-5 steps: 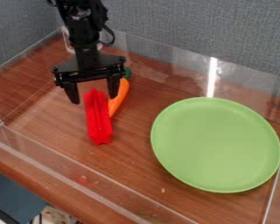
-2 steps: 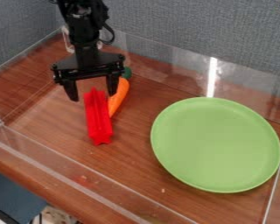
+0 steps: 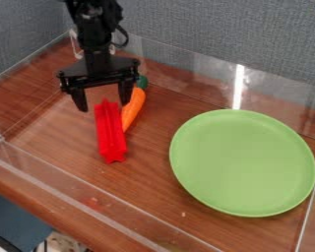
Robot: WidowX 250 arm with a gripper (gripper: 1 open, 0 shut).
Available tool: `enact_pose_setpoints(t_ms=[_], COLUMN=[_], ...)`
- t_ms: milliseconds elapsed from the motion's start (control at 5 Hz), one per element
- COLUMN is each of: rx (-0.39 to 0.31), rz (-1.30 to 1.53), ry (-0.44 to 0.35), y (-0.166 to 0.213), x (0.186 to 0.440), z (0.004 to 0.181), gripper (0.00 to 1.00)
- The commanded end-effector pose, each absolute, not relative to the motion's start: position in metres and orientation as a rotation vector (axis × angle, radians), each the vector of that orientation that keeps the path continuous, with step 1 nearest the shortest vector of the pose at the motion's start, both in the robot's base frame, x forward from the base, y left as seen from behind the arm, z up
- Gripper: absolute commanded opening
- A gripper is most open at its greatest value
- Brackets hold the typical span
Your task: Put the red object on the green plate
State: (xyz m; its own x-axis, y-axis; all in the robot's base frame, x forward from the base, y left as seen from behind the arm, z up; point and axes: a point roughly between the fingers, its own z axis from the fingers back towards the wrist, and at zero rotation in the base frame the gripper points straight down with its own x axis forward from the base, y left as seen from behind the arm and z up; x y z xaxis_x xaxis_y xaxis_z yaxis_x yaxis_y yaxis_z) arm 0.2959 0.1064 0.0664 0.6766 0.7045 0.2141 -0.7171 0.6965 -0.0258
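Note:
The red object [image 3: 110,132] is a long ridged bar lying on the wooden table, pointing toward the front edge. My gripper [image 3: 101,101] hangs just above its far end, open, with one black finger on each side and nothing held. The orange carrot [image 3: 133,107] lies close against the bar's right side. The green plate [image 3: 243,161] sits empty at the right, well apart from the bar.
Clear plastic walls [image 3: 200,74] ring the wooden table [image 3: 42,138] at the back, left and front. The black arm [image 3: 92,25] rises from the gripper toward the back left.
The gripper has shifted slightly up and to the left over the bar's far end. The bar, carrot and plate have not moved.

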Motion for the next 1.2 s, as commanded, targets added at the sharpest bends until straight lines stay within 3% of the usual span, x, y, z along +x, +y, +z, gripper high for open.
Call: enact_pose_setpoints(t_ms=[0,400,600,800,1000], rx=[0.065,0.074,0.077,0.057,0.015], rz=[0.809,0.817,0.819,0.814,0.801], ry=[-0.27,-0.274,-0.274,-0.297,-0.338], y=[0.109,0.111,0.111,0.105,0.095], x=[0.305,0.306,0.307,0.306,0.306], z=[0.079,0.076,0.074,0.091,0.123], gripper=[1.0,1.0,0.0,0.0,0.0])
